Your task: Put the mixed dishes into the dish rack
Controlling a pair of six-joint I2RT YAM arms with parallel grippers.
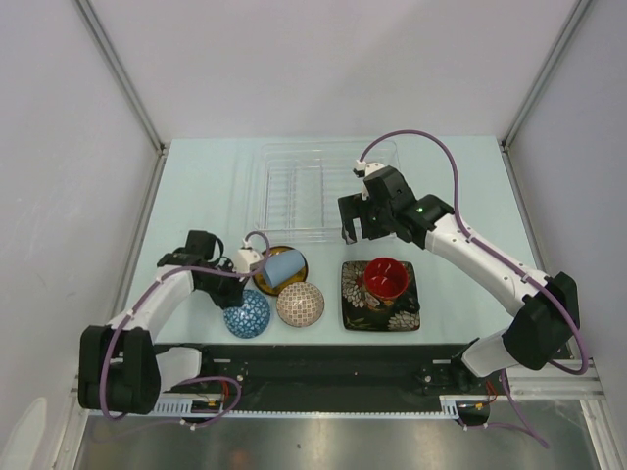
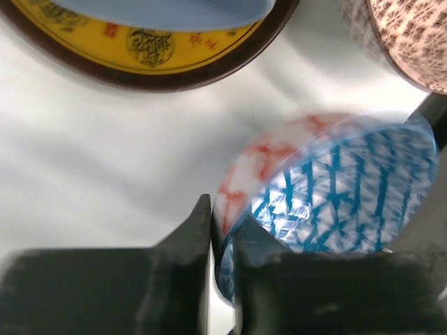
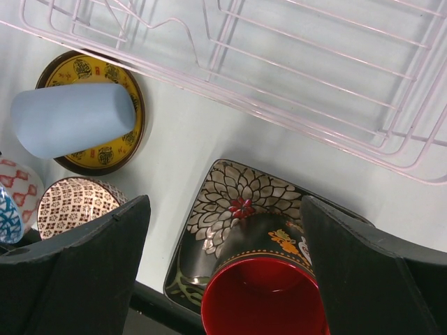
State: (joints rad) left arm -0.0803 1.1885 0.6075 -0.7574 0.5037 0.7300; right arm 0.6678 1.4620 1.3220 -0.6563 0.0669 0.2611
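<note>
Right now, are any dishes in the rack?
None yet: the dish rack is empty. Left gripper pinches the blue patterned bowl; right gripper hangs open over the red-inside mug. Beige patterned bowl, pale blue cup, yellow plate, black floral square plate wait too.

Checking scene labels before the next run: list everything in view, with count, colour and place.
dish rack: 1, clear with thin wire dividers, far centre of table, no dishes in it
small yellow plate: 1, yellow with dark rim, in front of the rack's left end
pale blue cup: 1, pale blue, on its side on that plate
blue patterned bowl: 1, blue, near left
beige patterned bowl: 1, beige, right beside the blue one
black floral square plate: 1, black, near right of centre
mug: 1, red inside, upright on the square plate
table: 1, pale
left gripper: 1, black, closed on the blue bowl's rim
right gripper: 1, black, open above the square plate
</note>
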